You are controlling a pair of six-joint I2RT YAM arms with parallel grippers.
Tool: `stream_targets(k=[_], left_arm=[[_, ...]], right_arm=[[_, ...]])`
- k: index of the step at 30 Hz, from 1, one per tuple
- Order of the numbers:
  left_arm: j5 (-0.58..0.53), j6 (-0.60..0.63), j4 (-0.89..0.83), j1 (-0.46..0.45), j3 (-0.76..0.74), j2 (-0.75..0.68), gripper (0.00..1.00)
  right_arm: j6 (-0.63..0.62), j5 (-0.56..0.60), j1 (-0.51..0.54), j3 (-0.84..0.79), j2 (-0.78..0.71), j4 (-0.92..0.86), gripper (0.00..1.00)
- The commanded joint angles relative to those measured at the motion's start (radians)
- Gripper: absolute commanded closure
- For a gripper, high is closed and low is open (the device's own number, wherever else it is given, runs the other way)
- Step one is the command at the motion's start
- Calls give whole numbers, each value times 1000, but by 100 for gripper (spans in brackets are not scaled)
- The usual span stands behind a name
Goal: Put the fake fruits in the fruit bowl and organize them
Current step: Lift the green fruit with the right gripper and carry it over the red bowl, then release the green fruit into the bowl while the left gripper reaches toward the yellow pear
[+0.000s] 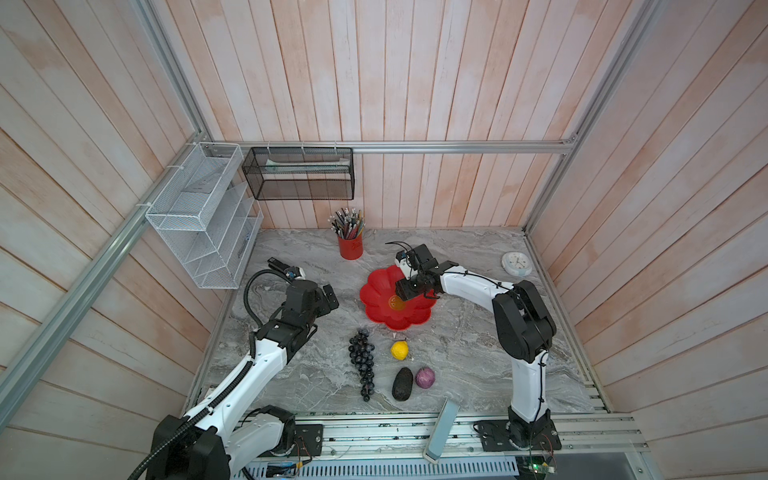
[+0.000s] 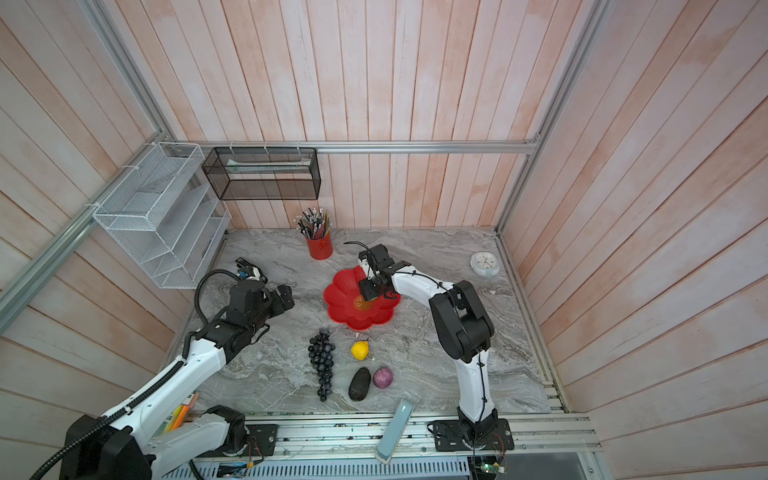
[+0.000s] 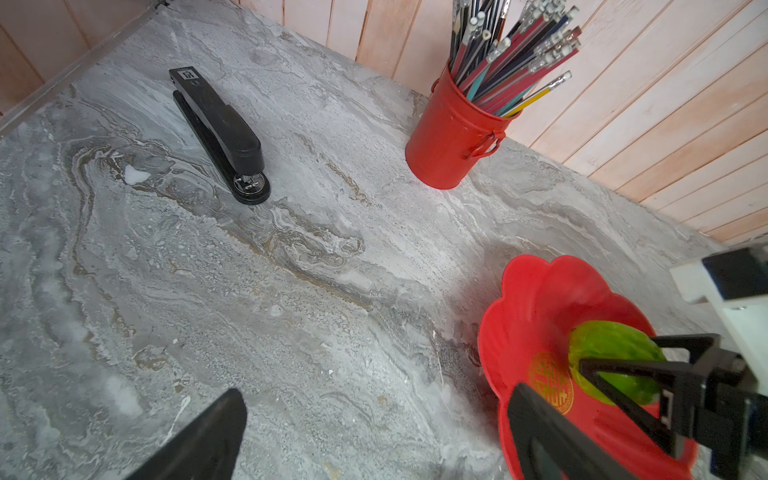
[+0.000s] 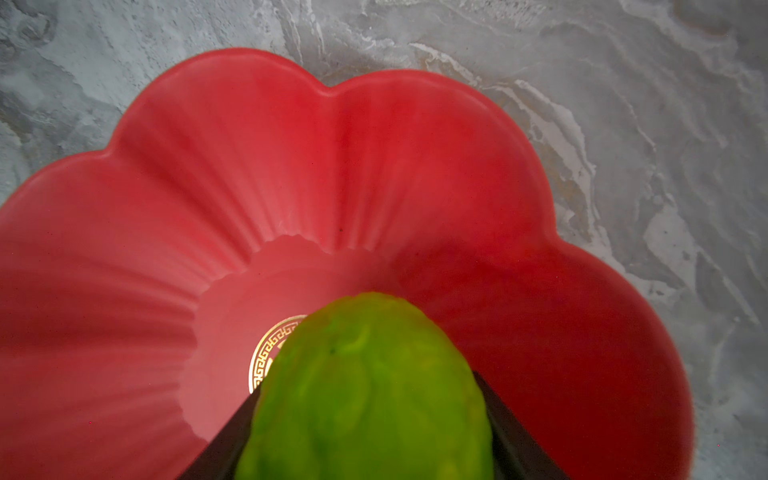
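Note:
The red scalloped fruit bowl [image 1: 376, 291] [image 2: 340, 301] [image 4: 291, 166] stands mid-table with a gold emblem at its centre. My right gripper [image 1: 401, 297] [image 4: 365, 415] hangs over the bowl's middle, shut on the bumpy green ball [image 4: 365, 395] [image 3: 615, 345]. Nearer the front lie the dark grape bunch [image 1: 362, 361], the yellow pear-shaped fruit [image 1: 399, 350], the dark avocado-like oval [image 1: 402, 383] and the small purple fruit [image 1: 425, 377]. My left gripper [image 1: 332, 297] [image 3: 378, 395] is open and empty, left of the bowl above bare table.
A red pencil cup [image 1: 350, 246] stands behind the bowl by the back wall. A black stapler [image 3: 220, 129] lies at back left. A white clock [image 1: 516, 263] sits at back right. A grey-blue flat object [image 1: 442, 430] leans over the front rail. Wire racks [image 1: 203, 216] hang at left.

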Motion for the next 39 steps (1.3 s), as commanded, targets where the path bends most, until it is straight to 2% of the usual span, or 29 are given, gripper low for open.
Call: stream_targets(k=[1,7,11,15,19,26,32,36,39], left_arm=[[11,-8,-18,2,-5,-10,0],[5,-10,-32,2,-13,-36,0],[-42,-39,-107,2,14,-31,0],[-30,-36,-139,2,32,-25,0],[21,-42,-162,1,57,-10,0],[201,6,-264,-3,179,97,0],[279,1,-244,-22,166,123,0],[348,36,-296,-61,220,146,2],[415,65,-376,-135,295,211,7]], right_arm=[[-10,4,-4,26,33,-26,46],[-13,10,-6,36,43,-26,40],[-13,9,-6,50,48,-43,27],[-24,33,-3,53,19,-52,17],[-26,51,-3,46,-40,-49,14],[-42,66,5,35,-140,-67,13],[-33,133,37,-75,-271,-31,12],[26,152,38,-256,-450,72,14],[79,160,38,-400,-580,155,15]])
